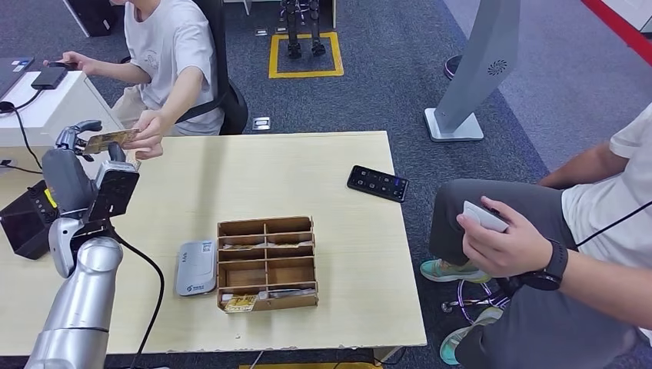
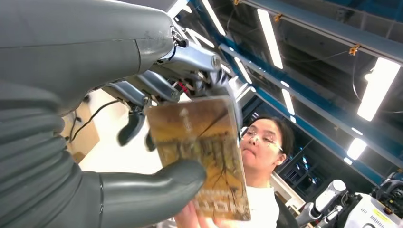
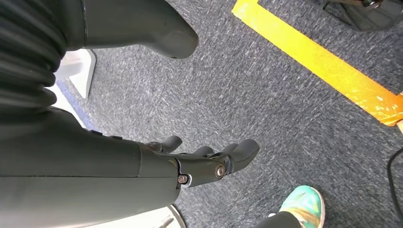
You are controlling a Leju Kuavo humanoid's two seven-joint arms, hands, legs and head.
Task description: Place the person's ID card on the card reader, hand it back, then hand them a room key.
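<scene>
Silver-armed, the left hand [image 1: 77, 142] is raised at the table's [image 1: 323, 177] far left corner, thumb [image 2: 152, 183] and fingers [image 2: 142, 90] pinching a brownish card [image 2: 202, 152] that a seated person's hand [image 1: 151, 129] also grips. Right of it lie a white reader [image 1: 196, 267], a wooden tray [image 1: 267, 263] and a black remote [image 1: 377, 183]. Over grey carpet [image 3: 266, 95], the right hand [image 3: 209, 159] hangs holding nothing, fingers loosely apart.

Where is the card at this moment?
In the head view the card is at the table's far left corner, held between the robot's left hand and the seated person's hand.
</scene>
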